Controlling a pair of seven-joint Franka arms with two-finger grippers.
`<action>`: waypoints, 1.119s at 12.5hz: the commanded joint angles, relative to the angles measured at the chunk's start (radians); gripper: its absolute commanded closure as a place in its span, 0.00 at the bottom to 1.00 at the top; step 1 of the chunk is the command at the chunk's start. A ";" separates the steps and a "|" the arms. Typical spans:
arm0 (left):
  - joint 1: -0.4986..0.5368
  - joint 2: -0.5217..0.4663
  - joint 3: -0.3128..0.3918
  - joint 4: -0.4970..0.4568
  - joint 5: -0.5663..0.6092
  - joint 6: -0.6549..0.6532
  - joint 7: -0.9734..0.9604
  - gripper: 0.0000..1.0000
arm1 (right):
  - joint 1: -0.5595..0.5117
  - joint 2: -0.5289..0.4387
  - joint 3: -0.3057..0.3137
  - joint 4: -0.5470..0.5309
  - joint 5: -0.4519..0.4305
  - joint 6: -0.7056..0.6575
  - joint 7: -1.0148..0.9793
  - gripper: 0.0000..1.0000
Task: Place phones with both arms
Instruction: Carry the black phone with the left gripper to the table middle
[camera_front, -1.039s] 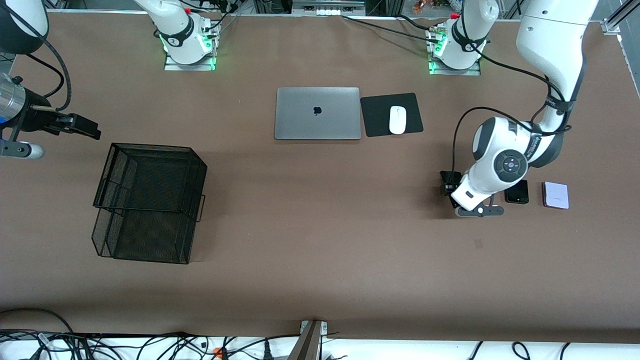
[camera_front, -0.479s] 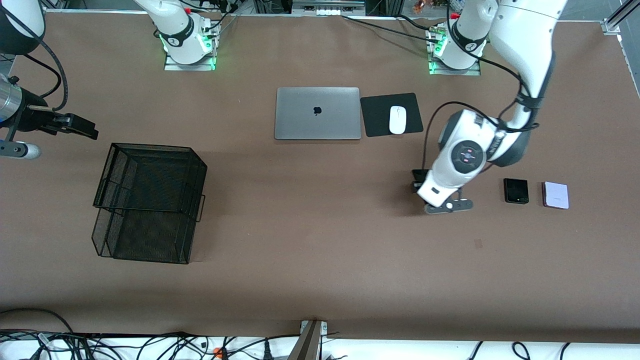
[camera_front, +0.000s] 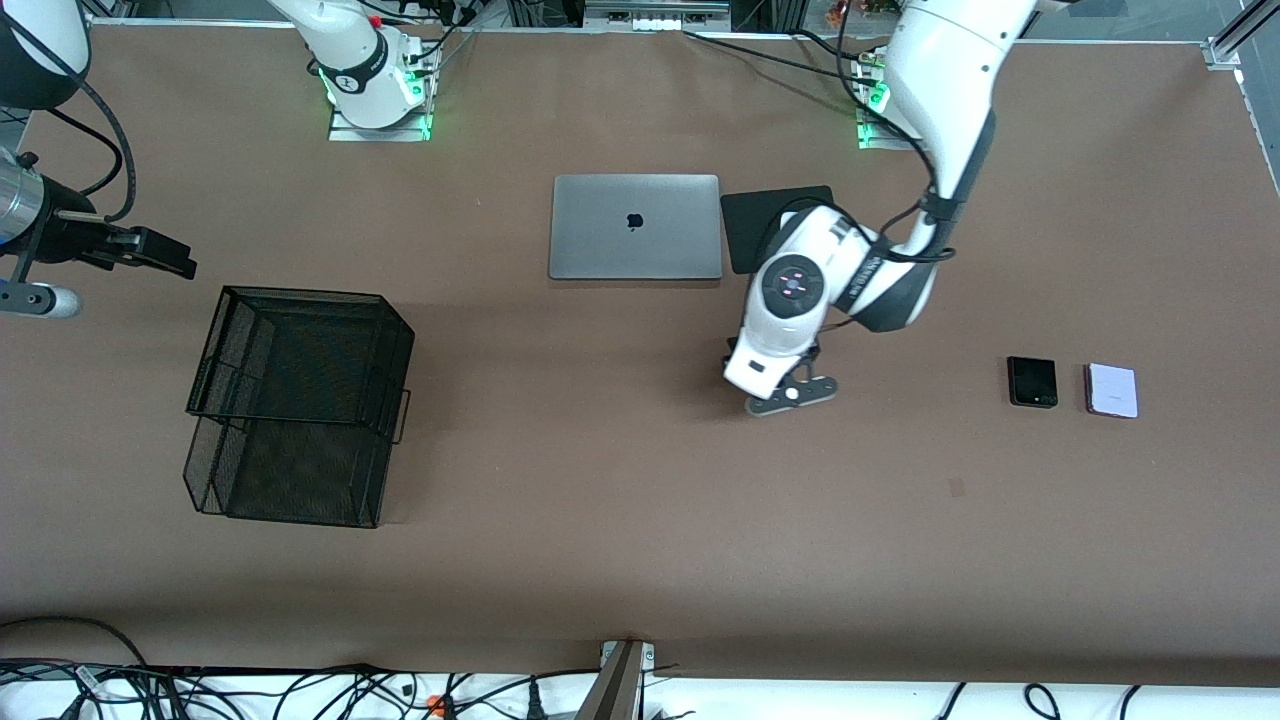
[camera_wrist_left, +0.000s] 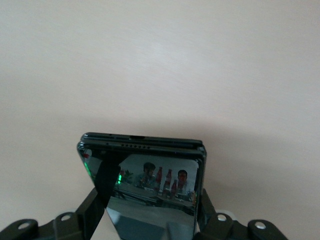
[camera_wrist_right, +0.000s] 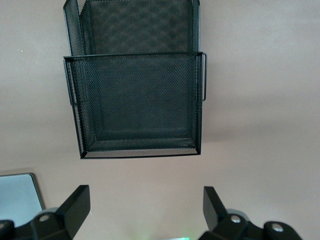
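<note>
Since the earlier frames, the left arm has swung from beside the two small phones toward the middle of the tabletop, carrying the long black phone with it. Left tool: now over bare tabletop, just nearer the front camera than the black mouse pad and the grey laptop; the arm's wrist covers much of the pad. In the left wrist view the left tool's two fingers press against the long edges of the black phone, whose glossy face reflects the room; the phone is carried clear of the tabletop.

The small black phone and the pale lavender-white phone lie flat side by side on the tabletop, well apart from the left tool, toward the left arm's end; they are unchanged in place.

Right tool: held in the air at the right arm's end of the tabletop, near the black mesh basket, where the arm waits. In the right wrist view its fingers stand spread wide with nothing between them, and the mesh basket lies below.
</note>
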 joint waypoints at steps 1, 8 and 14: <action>-0.071 0.054 0.013 0.131 -0.035 -0.067 -0.072 1.00 | -0.005 -0.004 -0.002 0.005 0.003 -0.023 -0.012 0.00; -0.191 0.193 0.013 0.351 -0.067 -0.099 -0.216 1.00 | -0.005 -0.005 -0.004 0.006 -0.005 -0.024 -0.014 0.00; -0.246 0.392 0.018 0.635 -0.065 -0.068 -0.273 1.00 | -0.005 -0.005 -0.004 0.006 -0.006 -0.026 -0.014 0.00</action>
